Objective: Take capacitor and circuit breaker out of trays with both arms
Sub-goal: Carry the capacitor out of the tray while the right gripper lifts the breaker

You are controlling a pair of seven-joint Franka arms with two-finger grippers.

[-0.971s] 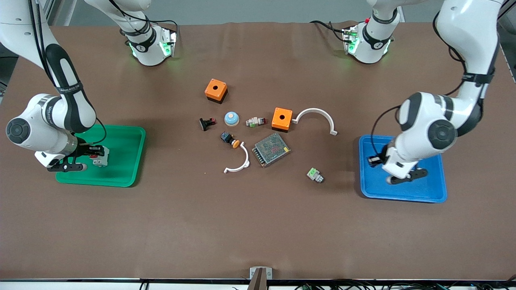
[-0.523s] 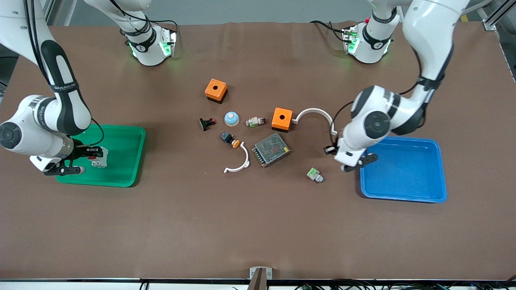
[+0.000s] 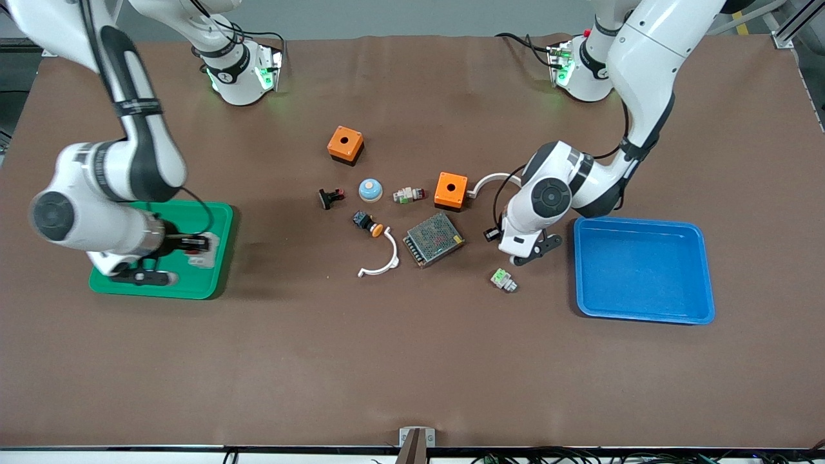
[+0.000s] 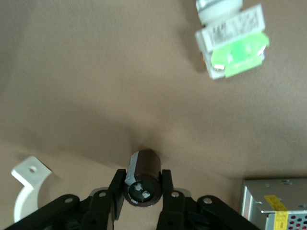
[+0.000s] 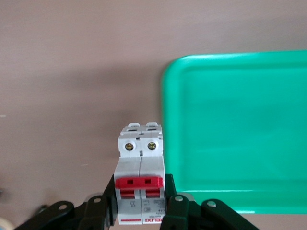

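My right gripper [image 3: 191, 245] is shut on the breaker [image 3: 205, 253], a white-grey block with red levers, and holds it over the green tray [image 3: 193, 287] near the tray's edge toward the table's middle. The right wrist view shows the breaker [image 5: 140, 191] upright between the fingers [image 5: 173, 201], with the tray [image 5: 240, 129] to the right. My left gripper [image 3: 495, 234] is shut on the capacitor [image 4: 142, 177], a small black cylinder with two pale dots on its end. It is over bare table between the mesh box [image 3: 434, 239] and the blue tray [image 3: 644, 309].
In the table's middle lie two orange boxes [image 3: 345, 144] [image 3: 450, 190], a blue dome [image 3: 370, 189], a black-and-red part [image 3: 330, 197], an orange-capped button [image 3: 368, 223], two white curved brackets [image 3: 381, 265] [image 3: 490, 180] and green-topped parts [image 3: 503, 280] [image 3: 408, 194].
My left gripper has carried the capacitor from over the blue tray to over the table beside the mesh box. My right gripper has shifted with the breaker toward the green tray's edge nearest the table's middle.
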